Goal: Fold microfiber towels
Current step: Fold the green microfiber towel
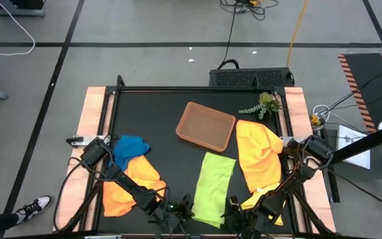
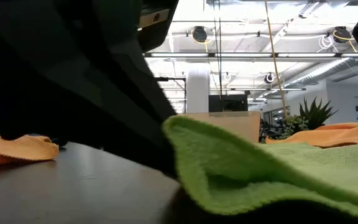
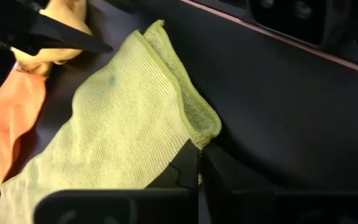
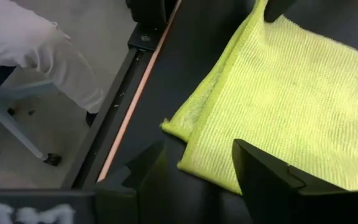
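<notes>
fuzzy knitted cloth lime green towel, matt black tabletop

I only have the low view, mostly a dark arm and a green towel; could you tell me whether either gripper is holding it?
Observer: Yes, the left gripper is shut on the green towel, at its edge.
Operator: And the right one?
Observer: The right gripper is open, with a finger on either side of another corner, not gripping.
Operator: How does the towel lie?
Observer: From above, it is a narrow doubled strip just in front of the tray.
</notes>
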Controlling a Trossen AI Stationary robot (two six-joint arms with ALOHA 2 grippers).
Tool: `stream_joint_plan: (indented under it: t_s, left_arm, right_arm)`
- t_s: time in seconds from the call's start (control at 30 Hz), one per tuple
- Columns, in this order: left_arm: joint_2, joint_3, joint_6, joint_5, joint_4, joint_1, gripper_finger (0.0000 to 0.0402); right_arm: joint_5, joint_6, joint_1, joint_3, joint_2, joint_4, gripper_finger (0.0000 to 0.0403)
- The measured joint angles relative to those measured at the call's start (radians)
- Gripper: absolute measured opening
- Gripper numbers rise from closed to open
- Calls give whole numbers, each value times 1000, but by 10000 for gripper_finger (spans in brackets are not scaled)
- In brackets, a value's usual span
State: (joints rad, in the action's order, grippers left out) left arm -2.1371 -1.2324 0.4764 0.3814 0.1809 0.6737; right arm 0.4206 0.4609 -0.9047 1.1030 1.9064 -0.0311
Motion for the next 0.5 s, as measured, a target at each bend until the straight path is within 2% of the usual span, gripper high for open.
stream_joint_plan:
  t_s: [0.2,0.5]
  left_arm:
    - [-2,1,-29,8,58,-1,5]
    - [-1,2,-172,24,144,-27,4]
  right_arm:
    - [24,-7,-2,0,0,5,218]
    - [80,-22,-7,0,0,20,221]
